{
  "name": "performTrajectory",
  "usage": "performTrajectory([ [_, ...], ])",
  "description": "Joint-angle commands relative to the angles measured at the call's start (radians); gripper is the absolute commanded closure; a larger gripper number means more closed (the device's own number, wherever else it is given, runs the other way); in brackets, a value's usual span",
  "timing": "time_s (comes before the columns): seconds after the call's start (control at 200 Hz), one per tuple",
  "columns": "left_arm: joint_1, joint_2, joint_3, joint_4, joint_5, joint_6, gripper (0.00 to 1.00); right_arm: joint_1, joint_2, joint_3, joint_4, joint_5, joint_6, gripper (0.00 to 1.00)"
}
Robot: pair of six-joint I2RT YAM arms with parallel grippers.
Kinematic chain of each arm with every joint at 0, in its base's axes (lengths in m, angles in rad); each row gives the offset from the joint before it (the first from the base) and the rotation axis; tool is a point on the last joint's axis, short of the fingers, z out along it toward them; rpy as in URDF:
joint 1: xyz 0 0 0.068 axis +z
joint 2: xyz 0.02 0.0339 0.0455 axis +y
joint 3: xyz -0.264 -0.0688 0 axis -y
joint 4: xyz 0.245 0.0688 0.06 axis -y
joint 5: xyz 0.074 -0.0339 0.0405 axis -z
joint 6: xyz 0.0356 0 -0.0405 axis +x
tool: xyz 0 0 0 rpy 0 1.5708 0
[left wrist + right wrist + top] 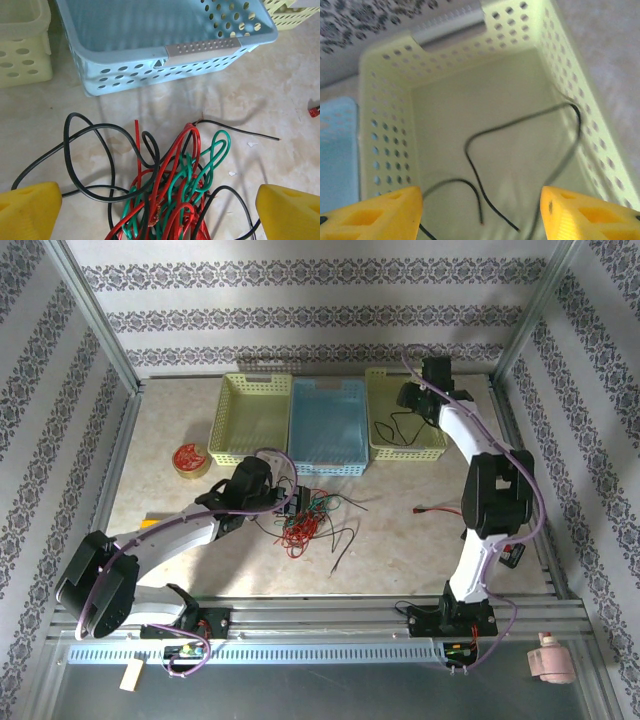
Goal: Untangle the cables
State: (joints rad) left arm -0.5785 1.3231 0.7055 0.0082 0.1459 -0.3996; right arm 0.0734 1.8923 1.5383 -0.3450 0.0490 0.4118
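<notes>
The cables [303,520] lie as a knot of red, green and black strands on the table in front of the blue basket [328,426]. My left gripper [290,502] hovers right over this knot, open. In the left wrist view the tangle [175,185] sits between and below the yellow fingertips [30,212], touching neither; black loops spread to the left. My right gripper [415,400] hangs open above the right yellow basket [404,440]. A single black cable [470,145] lies loose on that basket's floor, beneath the open right gripper [480,212].
A second yellow basket [250,418] stands left of the blue one. A round red-and-yellow disc [190,458] rests at the table's left. A short red-tipped piece [432,508] lies near the right arm. Black strands trail right of the knot [345,540].
</notes>
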Motion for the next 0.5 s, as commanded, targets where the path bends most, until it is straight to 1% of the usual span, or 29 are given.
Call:
performTrajectory([
  [0.0, 0.017, 0.002, 0.023, -0.037, -0.027, -0.019, 0.0, 0.056, -0.191, -0.093, 0.046, 0.06, -0.069, 0.38],
  [0.065, 0.02, 0.009, 0.023, -0.043, -0.024, -0.015, 0.0, 0.136, -0.274, -0.168, 0.042, 0.038, -0.155, 0.39],
  [0.14, 0.025, 0.019, 0.028, -0.058, -0.026, -0.011, 0.01, 0.259, -0.349, -0.253, 0.01, 0.006, -0.251, 0.39],
  [0.18, 0.026, 0.024, 0.03, -0.066, -0.024, -0.009, 0.02, 0.33, -0.38, -0.297, -0.009, -0.01, -0.278, 0.4],
  [0.265, 0.029, 0.03, 0.03, -0.08, -0.032, -0.012, 0.02, 0.46, -0.414, -0.378, -0.044, -0.072, -0.27, 0.41],
  [0.305, 0.031, 0.032, 0.026, -0.079, -0.029, -0.015, 0.03, 0.511, -0.418, -0.408, -0.061, -0.122, -0.258, 0.41],
  [0.31, 0.031, 0.032, 0.026, -0.079, -0.029, -0.016, 0.03, 0.523, -0.419, -0.415, -0.063, -0.144, -0.255, 0.42],
  [0.425, 0.031, 0.043, 0.023, -0.08, -0.029, -0.018, 0.05, 0.636, -0.428, -0.483, -0.12, -0.211, -0.239, 0.43],
  [0.5, 0.031, 0.055, 0.021, -0.081, -0.039, -0.012, 0.05, 0.685, -0.429, -0.532, -0.144, -0.221, -0.236, 0.43],
])
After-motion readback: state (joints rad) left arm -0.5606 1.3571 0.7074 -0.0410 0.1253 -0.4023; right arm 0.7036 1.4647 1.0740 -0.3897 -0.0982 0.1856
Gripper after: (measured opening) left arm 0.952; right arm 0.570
